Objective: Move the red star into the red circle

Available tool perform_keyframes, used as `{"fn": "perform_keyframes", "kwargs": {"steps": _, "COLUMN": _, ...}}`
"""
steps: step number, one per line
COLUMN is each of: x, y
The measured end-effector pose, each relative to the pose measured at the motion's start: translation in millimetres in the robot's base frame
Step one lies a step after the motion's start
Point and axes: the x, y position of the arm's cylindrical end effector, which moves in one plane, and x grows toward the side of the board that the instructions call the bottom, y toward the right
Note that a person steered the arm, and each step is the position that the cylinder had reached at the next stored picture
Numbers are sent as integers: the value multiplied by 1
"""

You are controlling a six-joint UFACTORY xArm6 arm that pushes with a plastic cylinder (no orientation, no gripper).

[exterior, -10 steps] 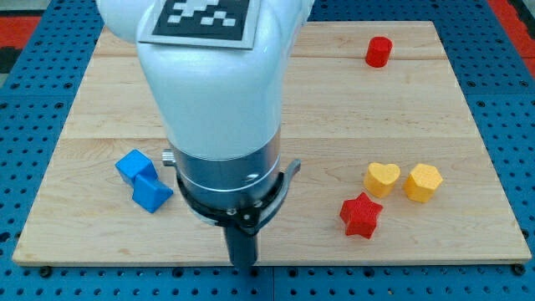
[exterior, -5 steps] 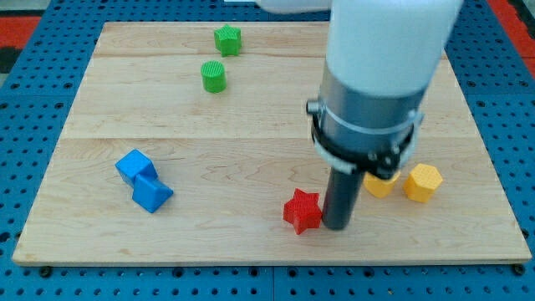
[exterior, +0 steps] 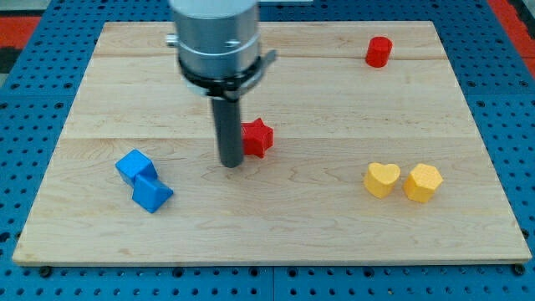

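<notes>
The red star [exterior: 257, 138] lies near the middle of the wooden board [exterior: 334, 226]. My tip [exterior: 231, 164] rests on the board just left of the star and slightly below it, touching or almost touching its left side. The red circle [exterior: 379, 52], a short red cylinder, stands near the view's top right, far from the star.
Two blue blocks [exterior: 142, 180] lie together at the view's lower left. A yellow heart [exterior: 382, 179] and a yellow hexagon [exterior: 423, 182] sit side by side at the right. The arm's body [exterior: 219, 38] covers the top middle of the board.
The red star has moved from the lower middle up and left to the board's centre. My tip went from the star's right side to its left side.
</notes>
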Motion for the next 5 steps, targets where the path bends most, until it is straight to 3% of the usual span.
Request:
{"fn": "perform_keyframes", "kwargs": {"steps": 2, "x": -83, "y": 85}}
{"fn": "perform_keyframes", "kwargs": {"steps": 3, "x": -61, "y": 59}}
{"fn": "perform_keyframes", "kwargs": {"steps": 5, "x": -18, "y": 96}}
